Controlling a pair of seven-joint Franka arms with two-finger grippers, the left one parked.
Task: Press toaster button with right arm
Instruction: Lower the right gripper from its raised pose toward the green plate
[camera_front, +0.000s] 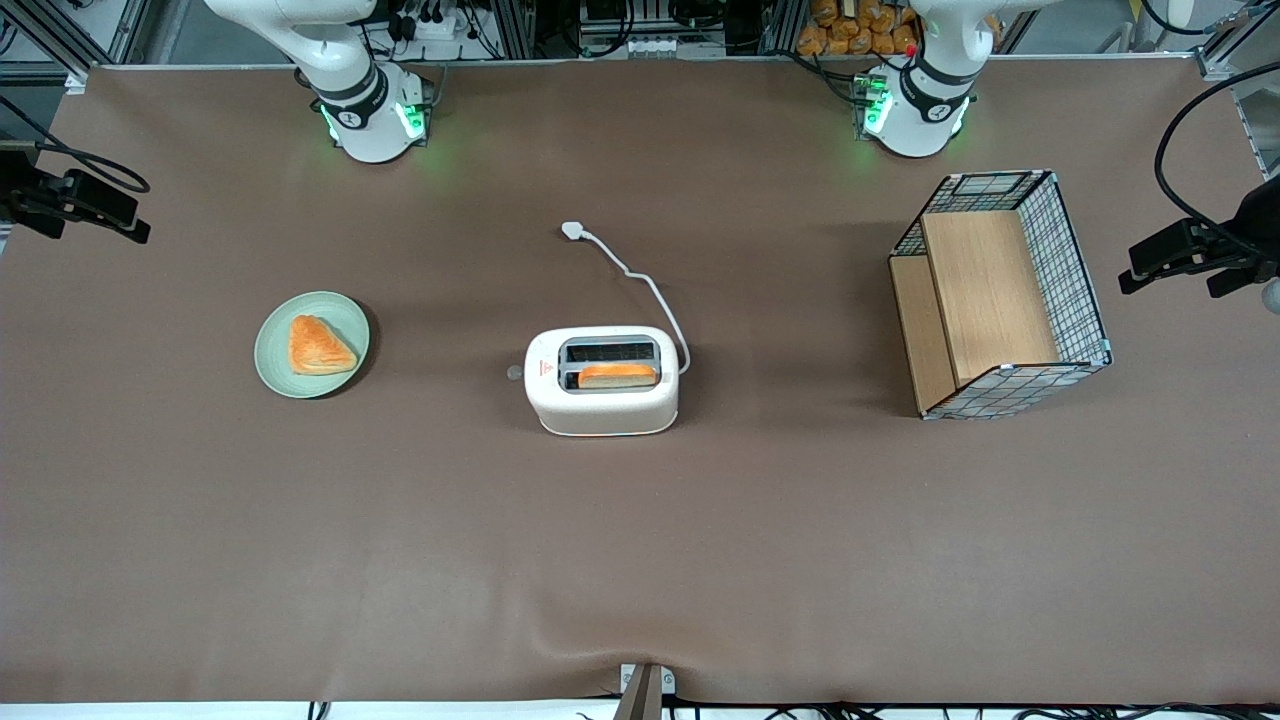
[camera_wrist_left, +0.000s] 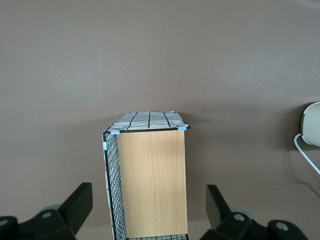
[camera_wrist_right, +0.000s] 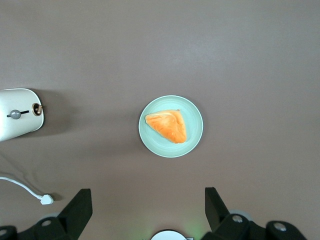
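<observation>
One cream-white two-slot toaster (camera_front: 602, 382) sits mid-table on the brown cloth, w/ a slice of toast (camera_front: 617, 376) in the slot nearer the front camera. Its small grey round button (camera_front: 514, 373) sticks out of the short end face toward the working arm's end. White cord w/ plug (camera_front: 572, 230) trails from the toaster's other end. Black two-finger gripper (camera_wrist_right: 147, 212) hangs high above a pale green plate (camera_wrist_right: 195, 137) holding a triangular pastry (camera_wrist_right: 167, 125), fingers spread wide, gripping nothing. Wire-mesh basket w/ wooden panels (camera_front: 1000, 295) stands toward the parked arm's end.
</observation>
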